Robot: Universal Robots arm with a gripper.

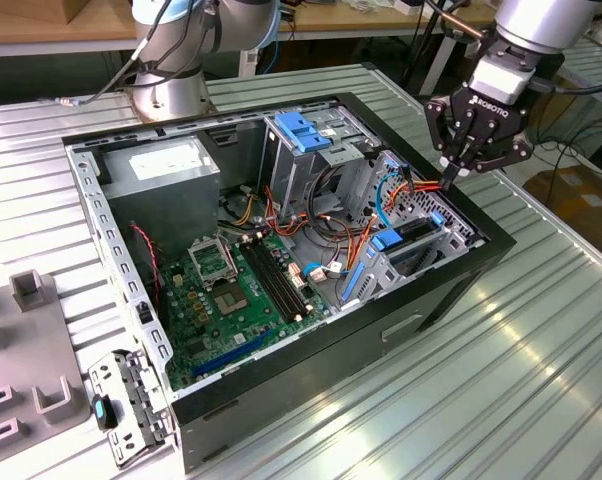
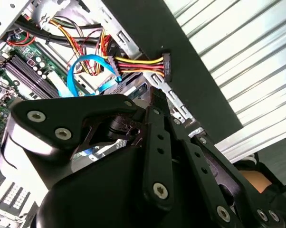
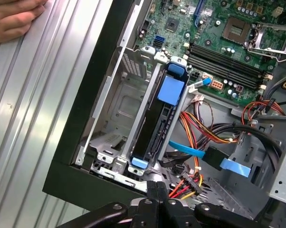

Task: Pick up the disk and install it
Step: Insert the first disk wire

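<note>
The gripper (image 1: 449, 172) is hovering over the edge of the open black computer case (image 1: 421, 310), which is lying on its side on a slatted metal table (image 1: 501, 380). In both wrist views its fingers (image 2: 155, 102) are pressing together tip to tip. They are sitting just beside a black power connector (image 2: 166, 66) trailing yellow, red and black wires, though whether they are touching it cannot be told.

In the first wrist view the disk (image 3: 155, 128) is standing on edge in a slot of the grey drive cage (image 3: 119, 109), its dark side facing out and its blue bracket showing at both ends. A flat blue data cable (image 3: 200, 153) is running close past its lower end.

The green motherboard (image 1: 231, 290) is lying on the case floor. The grey power supply (image 1: 161, 165) is carrying a white sticker, its print too small to read, and white lettering is showing on the gripper's body.

A person's hand (image 3: 14, 19) is resting on the table beside the case.
</note>
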